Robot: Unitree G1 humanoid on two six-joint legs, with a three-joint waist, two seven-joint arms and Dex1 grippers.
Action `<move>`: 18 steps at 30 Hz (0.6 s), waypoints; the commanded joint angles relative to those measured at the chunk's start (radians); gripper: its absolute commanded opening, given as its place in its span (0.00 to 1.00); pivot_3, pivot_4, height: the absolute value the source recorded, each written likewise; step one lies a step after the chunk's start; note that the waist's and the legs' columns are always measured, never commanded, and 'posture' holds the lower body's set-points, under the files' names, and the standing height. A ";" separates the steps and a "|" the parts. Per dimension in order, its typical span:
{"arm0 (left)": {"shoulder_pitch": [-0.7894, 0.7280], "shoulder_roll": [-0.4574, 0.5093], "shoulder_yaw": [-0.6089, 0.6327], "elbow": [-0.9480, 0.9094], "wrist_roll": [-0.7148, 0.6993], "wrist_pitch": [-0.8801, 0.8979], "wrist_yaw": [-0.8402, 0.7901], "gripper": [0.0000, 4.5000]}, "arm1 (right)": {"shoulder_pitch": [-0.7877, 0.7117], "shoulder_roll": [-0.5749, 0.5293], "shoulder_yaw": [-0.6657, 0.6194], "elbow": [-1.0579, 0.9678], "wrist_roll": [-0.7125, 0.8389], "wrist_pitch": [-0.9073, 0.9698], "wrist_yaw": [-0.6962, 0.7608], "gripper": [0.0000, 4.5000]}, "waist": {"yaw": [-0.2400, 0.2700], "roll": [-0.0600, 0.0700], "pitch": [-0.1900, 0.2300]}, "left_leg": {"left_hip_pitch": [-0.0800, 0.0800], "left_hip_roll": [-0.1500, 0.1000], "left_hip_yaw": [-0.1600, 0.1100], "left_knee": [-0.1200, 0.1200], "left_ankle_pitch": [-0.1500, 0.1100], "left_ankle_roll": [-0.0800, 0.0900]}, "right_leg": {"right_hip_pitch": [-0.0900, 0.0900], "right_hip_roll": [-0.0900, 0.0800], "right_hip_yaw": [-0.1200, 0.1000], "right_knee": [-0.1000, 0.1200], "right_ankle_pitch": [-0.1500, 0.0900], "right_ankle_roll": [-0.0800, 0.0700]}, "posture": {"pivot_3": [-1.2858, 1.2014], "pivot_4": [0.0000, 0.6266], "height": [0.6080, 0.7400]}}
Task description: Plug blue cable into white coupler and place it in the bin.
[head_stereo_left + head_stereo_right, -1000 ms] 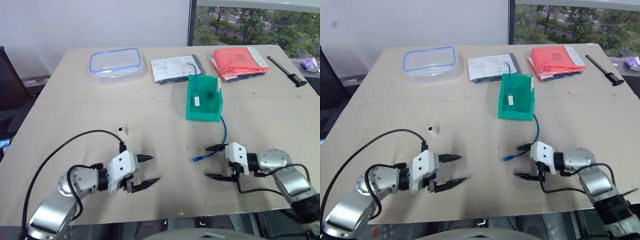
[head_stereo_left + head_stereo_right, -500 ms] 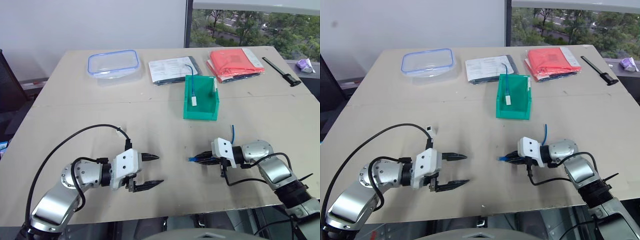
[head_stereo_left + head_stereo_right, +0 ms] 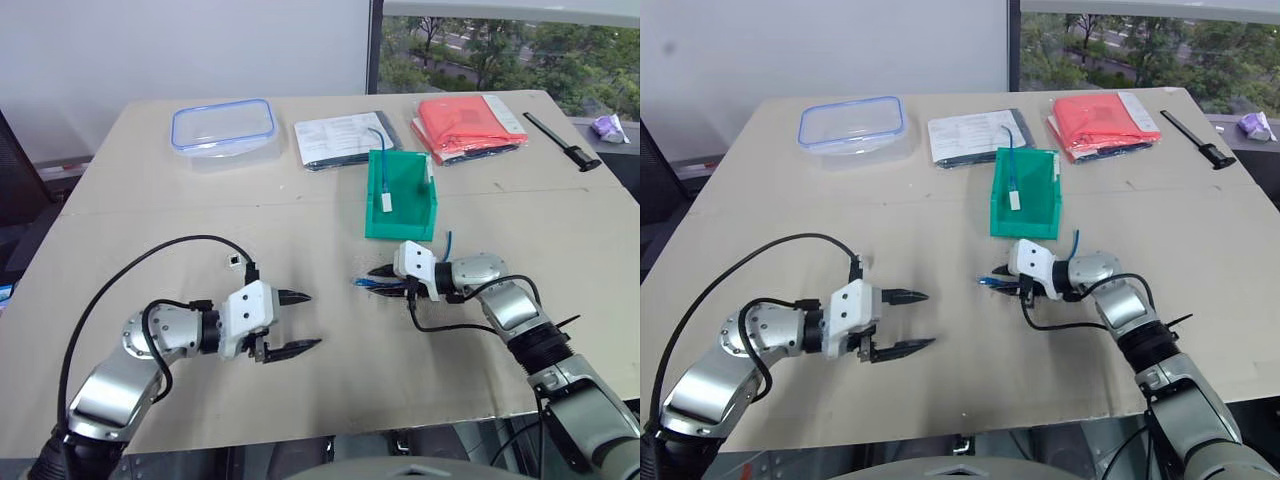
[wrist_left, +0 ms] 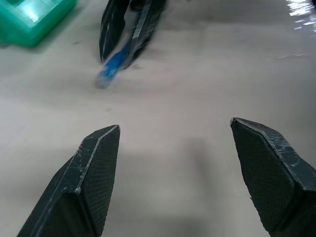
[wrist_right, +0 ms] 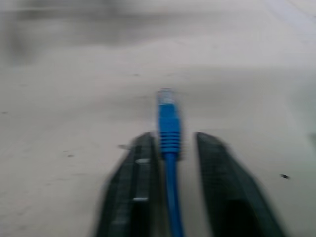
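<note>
The right end effector (image 3: 379, 279), with its two black fingers, is being held low over the beige tabletop (image 3: 150, 230), pointing toward the robot's left. The thin bright-blue cable (image 3: 366, 284) is being gripped between these fingers near its plug; in the right wrist view the blue boot and clear plug tip (image 5: 168, 118) are projecting just past the fingertips, with the fingers lying close on either side of the cable. The free run of the cable is seen rising as a short blue arc behind the right wrist.

The left end effector (image 3: 303, 321) is being held with its fingers spread wide and nothing between them. It is pointing forward and to the right, toward the right end effector, which is lying near but apart from it; in the left wrist view the plug is seen beyond the spread fingertips (image 4: 101, 148).

The tiny white plastic cube-like coupler (image 3: 236, 262) is lying on the tabletop just beyond the left end effector's wrist, beside the black robot wire (image 3: 130, 280), and is not being touched by either end effector.

The small green plastic bin (image 3: 402, 196) is standing just beyond the right end effector. Inside it, a narrow white piece (image 3: 387, 202) and a thinner blue lead are being seen.

Farther beyond both end effectors, a clear blue-rimmed food box (image 3: 224, 125), a bagged set of printed sheets (image 3: 343, 138) and a red packet (image 3: 470, 124) are lying on the tabletop.
</note>
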 commanded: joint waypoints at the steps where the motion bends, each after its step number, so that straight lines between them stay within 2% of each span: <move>1: -0.062 -0.032 -0.035 0.020 -0.002 0.066 0.027 0.82 | 0.033 -0.003 -0.064 -0.061 0.039 -0.006 -0.033 0.67 | 0.001 0.000 0.000 | -0.001 0.000 0.000 0.000 0.000 0.000 | 0.000 0.000 0.000 0.000 0.000 0.000 | 0.52 0.24 0.98; 4: -0.176 -0.086 -0.107 0.083 0.027 0.094 0.033 0.82 | 0.105 -0.014 -0.153 -0.167 0.121 0.010 -0.062 0.97 | 0.008 0.000 0.001 | -0.001 -0.001 -0.001 0.000 0.000 0.000 | 0.000 0.000 0.000 0.000 0.000 0.001 | 0.52 0.24 0.98; 5: -0.220 -0.103 -0.135 0.119 0.049 0.085 0.028 0.82 | 0.151 -0.034 -0.175 -0.219 0.144 0.019 -0.056 0.99 | 0.011 0.000 0.001 | -0.002 -0.001 -0.001 0.000 0.000 0.000 | 0.000 0.001 -0.001 0.000 0.000 0.001 | 0.52 0.24 0.98; 9: -0.360 -0.145 -0.216 0.258 0.116 0.032 -0.016 0.82 | 0.306 -0.096 -0.241 -0.415 0.245 0.120 -0.051 0.99 | 0.022 -0.001 0.001 | -0.002 -0.003 -0.002 0.000 0.000 0.000 | 0.000 0.002 -0.001 0.000 0.002 0.005 | 0.52 0.24 0.98; 12: -0.462 -0.159 -0.284 0.375 0.156 -0.020 -0.107 0.82 | 0.419 -0.139 -0.301 -0.558 0.331 0.212 -0.073 0.99 | 0.020 -0.001 0.002 | -0.002 -0.003 -0.001 0.000 0.000 0.000 | 0.000 0.003 0.000 0.000 0.002 0.005 | 0.52 0.24 0.98; 18: -0.579 -0.210 -0.346 0.576 0.215 -0.135 -0.194 0.82 | 0.551 -0.177 -0.362 -0.664 0.364 0.260 -0.121 0.99 | 0.019 -0.002 0.002 | -0.002 -0.003 -0.001 0.001 0.000 0.000 | 0.000 0.004 0.000 0.000 0.002 0.004 | 0.52 0.24 0.98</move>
